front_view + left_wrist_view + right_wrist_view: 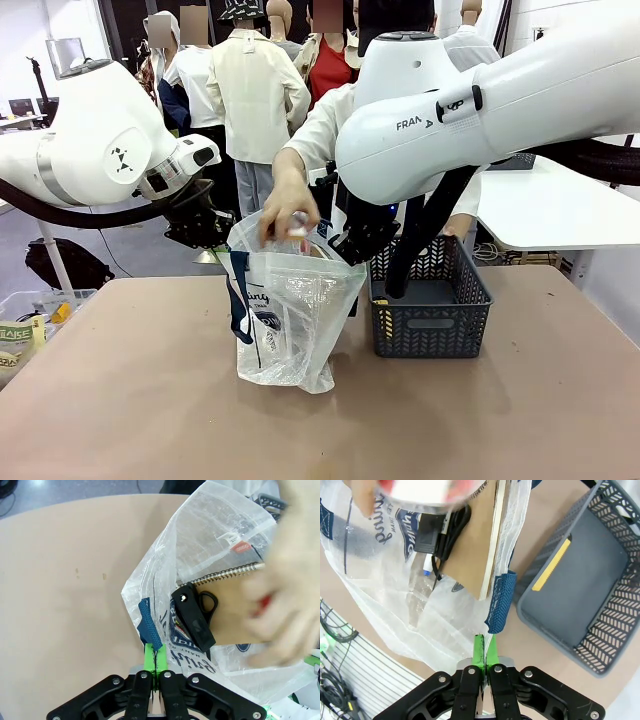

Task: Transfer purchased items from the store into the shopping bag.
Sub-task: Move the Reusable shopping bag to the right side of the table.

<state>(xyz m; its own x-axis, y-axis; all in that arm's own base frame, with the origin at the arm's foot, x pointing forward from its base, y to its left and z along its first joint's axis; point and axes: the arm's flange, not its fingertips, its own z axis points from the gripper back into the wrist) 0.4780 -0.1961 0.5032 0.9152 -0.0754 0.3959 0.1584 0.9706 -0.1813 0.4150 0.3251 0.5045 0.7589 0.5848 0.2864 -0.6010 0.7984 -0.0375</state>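
The shopping bag [290, 320] stands open mid-table, translucent with navy handles. My left gripper [213, 235] is shut on its left rim, pinching the plastic beside a blue strap [150, 625] between green pads [156, 657]. On the opposite rim, next to the other strap [501, 602], my right gripper [350, 250] [485, 652] is also shut. A person's hand [288, 205] holds a red-and-white item [425, 492] over the bag's mouth. A brown spiral notebook [240, 605] and a black item [195, 617] lie inside the bag. The dark grey basket [430, 330] stands right of the bag, holding a yellow item [551, 565].
A clear bin [25, 320] with packaged goods sits off the table's left edge. The person stands at the far side behind the bag. A white table [550, 210] stands behind the basket. Bare tabletop [150, 420] lies in front of the bag.
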